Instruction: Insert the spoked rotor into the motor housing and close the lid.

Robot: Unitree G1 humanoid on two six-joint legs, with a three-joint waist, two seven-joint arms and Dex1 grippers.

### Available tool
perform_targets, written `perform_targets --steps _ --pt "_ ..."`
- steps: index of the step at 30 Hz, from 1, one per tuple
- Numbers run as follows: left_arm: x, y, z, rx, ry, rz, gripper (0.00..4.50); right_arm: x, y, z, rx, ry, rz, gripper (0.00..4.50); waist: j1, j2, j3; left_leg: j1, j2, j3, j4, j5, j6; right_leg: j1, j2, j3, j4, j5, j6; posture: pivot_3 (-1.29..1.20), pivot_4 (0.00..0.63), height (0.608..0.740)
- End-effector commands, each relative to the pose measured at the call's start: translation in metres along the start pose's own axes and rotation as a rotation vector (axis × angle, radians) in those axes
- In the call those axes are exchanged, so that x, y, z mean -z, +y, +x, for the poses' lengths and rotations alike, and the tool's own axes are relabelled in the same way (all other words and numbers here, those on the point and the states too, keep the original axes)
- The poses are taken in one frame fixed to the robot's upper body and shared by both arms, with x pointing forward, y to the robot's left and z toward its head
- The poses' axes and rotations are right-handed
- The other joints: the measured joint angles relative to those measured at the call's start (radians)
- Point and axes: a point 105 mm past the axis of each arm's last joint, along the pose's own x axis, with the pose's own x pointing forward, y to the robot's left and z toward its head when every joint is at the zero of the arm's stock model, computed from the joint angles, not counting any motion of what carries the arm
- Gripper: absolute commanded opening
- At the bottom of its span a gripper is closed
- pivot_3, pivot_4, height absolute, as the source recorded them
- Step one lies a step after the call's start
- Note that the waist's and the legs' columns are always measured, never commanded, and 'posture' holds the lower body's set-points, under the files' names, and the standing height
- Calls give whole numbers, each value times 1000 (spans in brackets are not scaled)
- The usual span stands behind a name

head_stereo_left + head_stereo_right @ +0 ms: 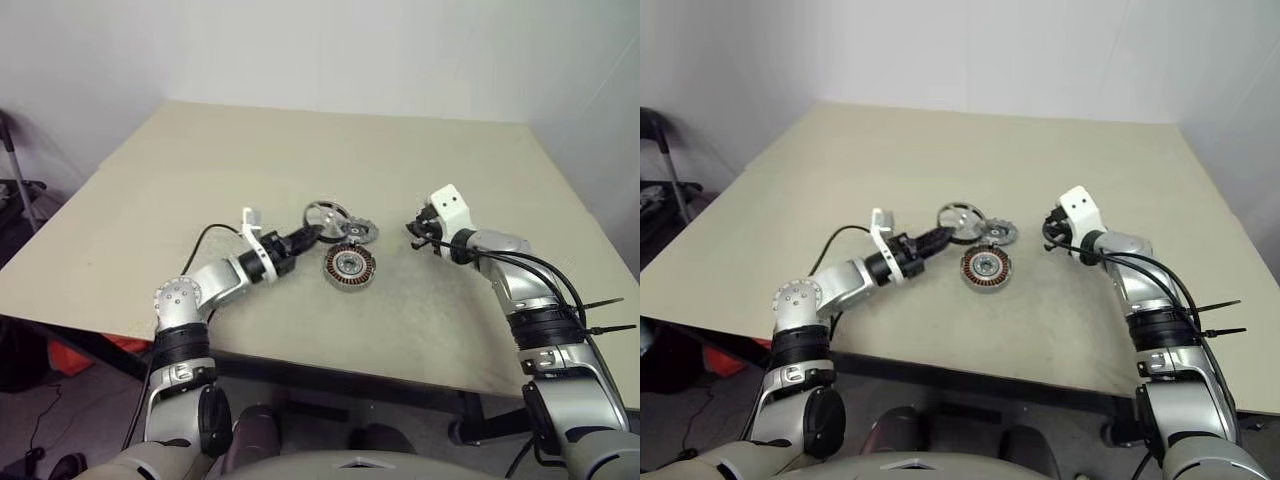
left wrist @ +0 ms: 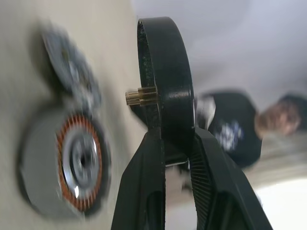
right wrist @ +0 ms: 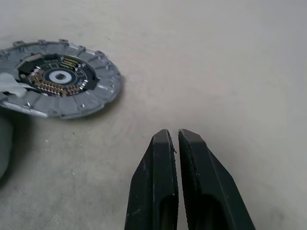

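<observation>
We see the table (image 1: 200,160) bare all round the small cluster at its middle. The housing (image 1: 349,266) and lid (image 1: 359,232) lie touching, leaving no gap between them. The left gripper (image 1: 312,232) holds the rotor (image 1: 327,218) just above them, crowding that side; the right gripper (image 1: 418,232) stands apart, with free room between.

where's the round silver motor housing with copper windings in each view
Left eye view: round silver motor housing with copper windings, centre, on the beige table.
Right eye view, centre.
Left wrist view, lower left, blurred.
Right wrist view: can't tell.
Shared landmark: flat grey notched lid lying just beyond it.
</observation>
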Motion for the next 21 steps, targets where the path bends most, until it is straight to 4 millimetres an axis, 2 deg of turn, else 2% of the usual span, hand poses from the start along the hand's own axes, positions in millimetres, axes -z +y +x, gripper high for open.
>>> perform_targets --steps 1,11,21 --pt "12 -13 12 45 112 40 378 -12 -12 -10 51 -42 -23 170 1 0 0 0 0 0 0 0 0 0 0 0 0 0 0 0 0 740" --pt "13 0 24 14 101 41 378 -10 -14 -18 78 -47 -13 170 1 0 0 0 0 0 0 0 0 0 0 0 0 0 0 0 0 740" --pt "21 13 22 -46 125 60 378 -17 -9 -11 70 -61 -21 170 1 0 0 0 0 0 0 0 0 1 0 0 0 0 0 0 0 740"
